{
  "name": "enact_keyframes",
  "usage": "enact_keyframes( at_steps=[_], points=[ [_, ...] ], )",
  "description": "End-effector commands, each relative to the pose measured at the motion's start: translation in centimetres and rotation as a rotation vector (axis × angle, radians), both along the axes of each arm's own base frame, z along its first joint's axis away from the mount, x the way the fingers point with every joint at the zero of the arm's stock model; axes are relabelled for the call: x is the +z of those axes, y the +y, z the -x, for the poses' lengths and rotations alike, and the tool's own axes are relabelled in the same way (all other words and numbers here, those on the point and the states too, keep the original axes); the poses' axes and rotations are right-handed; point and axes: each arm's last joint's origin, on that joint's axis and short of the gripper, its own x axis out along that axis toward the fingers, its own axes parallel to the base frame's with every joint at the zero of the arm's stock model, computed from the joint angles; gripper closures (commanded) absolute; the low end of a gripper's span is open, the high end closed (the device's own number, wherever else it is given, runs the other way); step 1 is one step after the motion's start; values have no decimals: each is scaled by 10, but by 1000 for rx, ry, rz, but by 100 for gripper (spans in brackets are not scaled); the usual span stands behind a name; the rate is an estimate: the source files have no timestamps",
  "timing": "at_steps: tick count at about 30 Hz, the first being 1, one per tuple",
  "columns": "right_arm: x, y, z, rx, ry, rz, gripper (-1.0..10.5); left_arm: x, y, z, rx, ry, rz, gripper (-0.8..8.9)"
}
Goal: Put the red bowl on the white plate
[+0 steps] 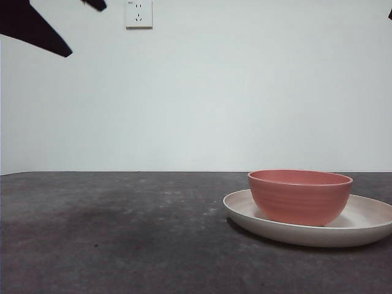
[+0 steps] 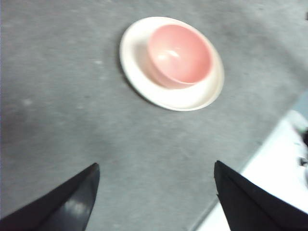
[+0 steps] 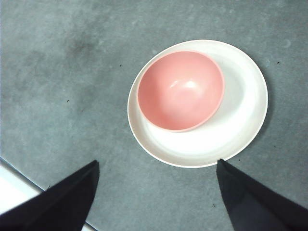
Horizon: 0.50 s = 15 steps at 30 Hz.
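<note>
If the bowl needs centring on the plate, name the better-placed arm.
Probably right: its open gripper hangs close above the bowl, off-centre on the plate. The left gripper looks farther off.

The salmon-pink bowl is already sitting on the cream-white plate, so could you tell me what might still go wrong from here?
The matte salmon-pink bowl sits off-centre on the wide cream-white plate, close to one rim, so a knock might tip it over the edge. Both hands are open and raised clear; any downward move of the right hand, poised above, could bump it.

Bare test bench or lab setting, dark grey table (image 1: 110, 233), plain white wall (image 1: 233, 92), wall socket (image 1: 138, 13)
</note>
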Motion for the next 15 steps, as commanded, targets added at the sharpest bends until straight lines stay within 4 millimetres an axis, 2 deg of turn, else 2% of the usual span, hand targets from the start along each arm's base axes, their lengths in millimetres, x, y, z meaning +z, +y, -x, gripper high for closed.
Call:
enact_keyframes(
  at_steps=[1,9,15],
  points=[
    [6,0,0,-7,-8,-12,558,3,-3,-1,-34,-20,16,443],
    [4,1,-1,-13,14,-13,558,4,-4,-1,-42,-39,23,443],
    [-1,4,-22,-33,48,-13,558,6,-5,-2,-49,-56,40,443]
  ],
)
